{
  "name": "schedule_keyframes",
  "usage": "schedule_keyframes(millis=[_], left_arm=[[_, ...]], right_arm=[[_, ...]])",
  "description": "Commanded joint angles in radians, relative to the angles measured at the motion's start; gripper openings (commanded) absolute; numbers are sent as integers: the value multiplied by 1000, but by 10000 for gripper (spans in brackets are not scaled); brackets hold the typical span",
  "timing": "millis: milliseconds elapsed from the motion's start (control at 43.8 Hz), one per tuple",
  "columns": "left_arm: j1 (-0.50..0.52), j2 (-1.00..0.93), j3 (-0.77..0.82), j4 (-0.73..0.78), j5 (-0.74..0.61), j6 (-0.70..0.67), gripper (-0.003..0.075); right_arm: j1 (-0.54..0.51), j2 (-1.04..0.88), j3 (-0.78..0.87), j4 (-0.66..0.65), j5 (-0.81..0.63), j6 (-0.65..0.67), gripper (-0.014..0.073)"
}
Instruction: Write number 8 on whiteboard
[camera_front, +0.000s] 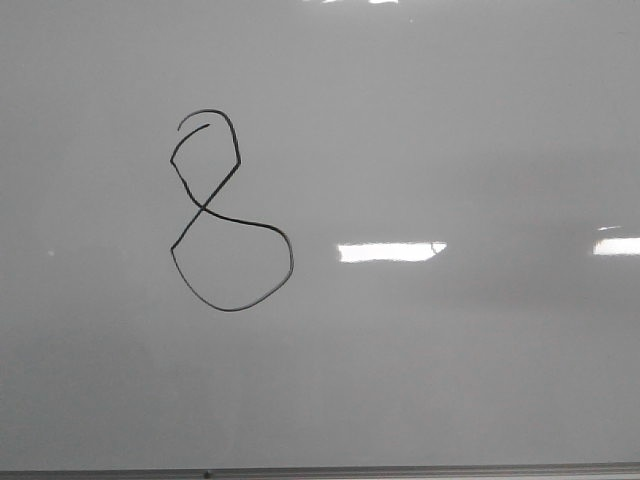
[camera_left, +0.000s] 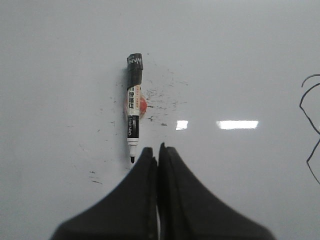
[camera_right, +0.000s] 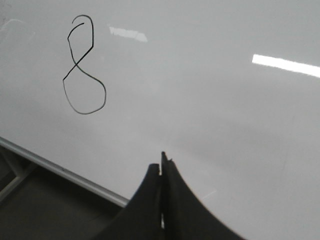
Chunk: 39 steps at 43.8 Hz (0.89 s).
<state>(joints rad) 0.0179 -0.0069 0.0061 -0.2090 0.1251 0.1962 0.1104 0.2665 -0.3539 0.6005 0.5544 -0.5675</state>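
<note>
presently, left to right, as catalogued: marker pen, lying flat on the whiteboard in the left wrist view, capless, black nib toward the left gripper, grey taped collar at the far end, a red-orange patch at mid-barrel; judged light, rigid, smooth plastic, apt to roll or slip; best taken across the mid-barrel, clear of nib and ink. surrounded by faint black specks and smudges on the board. left gripper closed, pads pressed together, nothing between them, just short of the nib. further right, the number 8, thin black line, left of centre on the board in the front view; small angular upper loop with overlapping tail, larger round lower loop; judged complete, and dry-erase ink judged easy to smear if brushed. right gripper likewise closed and empty, hanging over bare board near the metal bottom edge, well apart from the figure. whiteboard itself stiff, glossy, slippery. hidden or unclear: pen absent from front view; label print too small to read; figure cut off at the frame edge in the left wrist view; glare bars masking patches of surface.
</note>
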Motion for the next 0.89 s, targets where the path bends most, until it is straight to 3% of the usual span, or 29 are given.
schedule_keyframes(millis=[0,160,320,457,685,867], left_arm=[[0,-11,14,-2,-87,-10,-21],[0,-11,14,-2,-87,-10,-21],[0,-11,14,-2,-87,-10,-21],[0,-11,14,-2,-87,-10,-21],[0,-11,14,-2,-89,-10,-20],[0,-11,14,-2,-89,-10,-21]], right_arm=[[-6,5,-8,25,-186,-12,-70],[-28,-33,95,-145,-398,63,-70],[-80,-103,221,-397,-511,360,-70],[-114,-147,301,-553,-513,544,-70],[-151,-232,379,-579,-500,583,-70],[-154,-296,379,-579,-395,583,-70]])
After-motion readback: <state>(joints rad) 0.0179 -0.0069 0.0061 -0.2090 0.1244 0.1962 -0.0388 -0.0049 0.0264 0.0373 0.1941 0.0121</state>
